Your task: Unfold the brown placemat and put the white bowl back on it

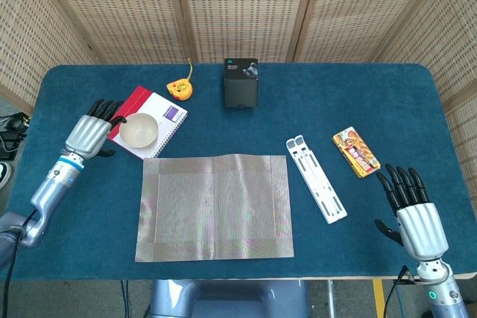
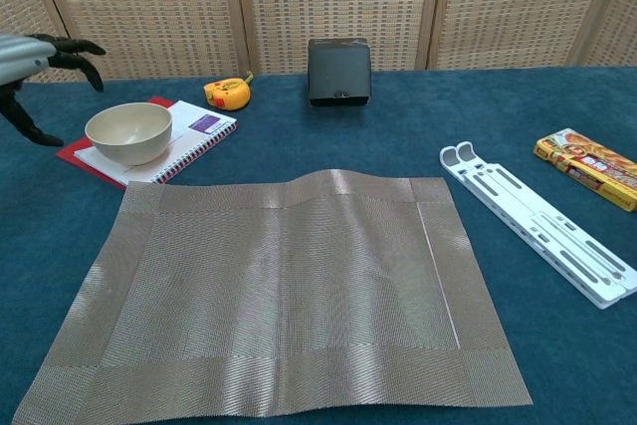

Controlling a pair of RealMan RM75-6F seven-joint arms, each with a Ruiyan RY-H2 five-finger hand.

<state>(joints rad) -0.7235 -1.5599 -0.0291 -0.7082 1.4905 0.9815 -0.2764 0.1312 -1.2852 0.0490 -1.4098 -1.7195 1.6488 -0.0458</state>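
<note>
Your left hand [image 1: 91, 130] hovers released beside the white bowl [image 1: 139, 130], ready to grasp; brown placemat [image 1: 216, 206] lies unfolded.

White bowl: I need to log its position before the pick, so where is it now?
In the head view the white bowl sits far left on the spiral notebook, just beyond the placemat, with the left hand beside it.

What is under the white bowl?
The white bowl sits on a spiral notebook with a white page and a purple label, which lies on a red cover. The part of the page right beneath the bowl is hidden.
</note>
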